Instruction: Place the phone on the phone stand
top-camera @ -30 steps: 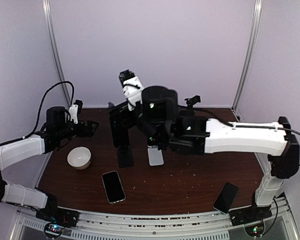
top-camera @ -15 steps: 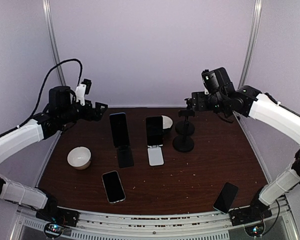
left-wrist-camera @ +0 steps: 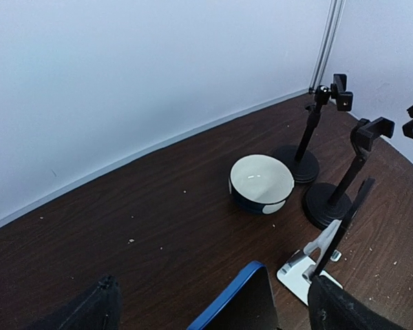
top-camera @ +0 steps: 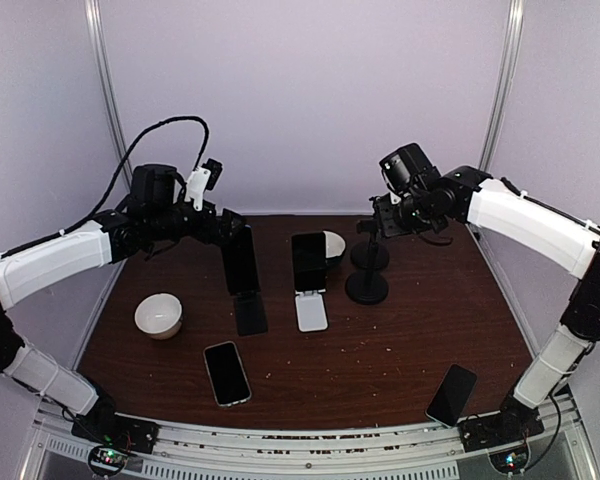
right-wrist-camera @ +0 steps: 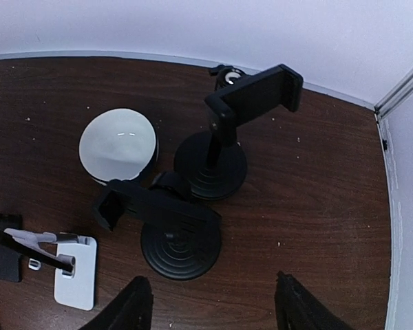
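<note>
A blue-edged phone [top-camera: 242, 262] leans upright on a black stand [top-camera: 250, 316]. My left gripper [top-camera: 232, 228] hovers at its top edge, open. In the left wrist view the phone's top [left-wrist-camera: 241, 306] sits between my spread fingers [left-wrist-camera: 89, 309]. A second phone [top-camera: 308, 262] stands on a white stand [top-camera: 311, 312]. Two more phones lie flat: one front left [top-camera: 226, 372] and one at the front right edge [top-camera: 451, 394]. My right gripper [top-camera: 380, 222] hangs open above two empty black clamp stands [right-wrist-camera: 181, 240] [right-wrist-camera: 213, 161], holding nothing.
A white bowl [top-camera: 159, 315] sits at the left. A dark bowl with a white inside [top-camera: 333, 245] stands behind the white stand, next to the clamp stands. White walls and metal posts close the back and sides.
The right arm has pulled back from the table's middle to the back right, above the clamp stands. The left arm has swung right, to the top of the blue-edged phone.
</note>
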Robot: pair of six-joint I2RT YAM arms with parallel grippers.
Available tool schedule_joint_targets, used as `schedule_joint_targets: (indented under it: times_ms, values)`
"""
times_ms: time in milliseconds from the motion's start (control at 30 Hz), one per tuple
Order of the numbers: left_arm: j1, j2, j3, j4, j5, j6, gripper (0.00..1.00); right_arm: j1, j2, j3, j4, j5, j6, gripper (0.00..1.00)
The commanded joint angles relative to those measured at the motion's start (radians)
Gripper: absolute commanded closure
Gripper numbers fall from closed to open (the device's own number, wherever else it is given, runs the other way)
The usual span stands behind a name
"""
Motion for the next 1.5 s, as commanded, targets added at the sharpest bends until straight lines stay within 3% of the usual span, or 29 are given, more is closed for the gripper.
schedule_joint_targets:
  times_ms: [0, 100, 167, 267, 433, 700, 933, 1100, 1300, 1467]
  values:
    - [-0.005, 0.001, 0.022, 0.011, 0.01, 0.023, 0.02, -0.018, 0.063, 0.101, -0.061, -0.009, 0.0, 0.42]
    - [-0.006, 0.0, 0.014, 0.008, 0.009, 0.027, 0.02, -0.025, 0.083, 0.111, -0.063, 0.006, 0.01, 0.33]
    - [-0.006, 0.0, 0.01, 0.008, 0.009, 0.027, 0.02, -0.025, 0.092, 0.112, -0.06, 0.002, 0.014, 0.33]
    - [-0.006, 0.002, 0.008, 0.008, 0.01, 0.029, 0.02, -0.025, 0.105, 0.114, -0.057, -0.002, 0.015, 0.39]
    - [-0.007, 0.0, 0.005, 0.007, 0.012, 0.031, 0.02, -0.031, 0.127, 0.128, -0.051, -0.02, 0.008, 0.57]
    - [-0.006, -0.006, -0.003, 0.006, 0.008, 0.035, 0.02, -0.053, 0.145, 0.112, -0.031, -0.035, 0.013, 0.6]
    - [-0.007, -0.001, -0.009, 0.007, 0.008, 0.042, 0.02, -0.056, 0.158, 0.112, -0.011, -0.061, -0.005, 0.8]
    - [-0.006, 0.0, -0.016, 0.007, 0.009, 0.044, 0.02, -0.056, 0.154, 0.103, -0.002, -0.05, -0.024, 1.0]
    - [-0.007, -0.001, -0.018, 0.006, 0.022, 0.051, 0.02, -0.058, 0.132, 0.072, -0.005, -0.04, -0.037, 1.0]
    - [-0.012, -0.003, -0.018, 0.008, 0.035, 0.059, 0.02, -0.054, 0.053, 0.03, 0.009, -0.136, -0.054, 1.0]
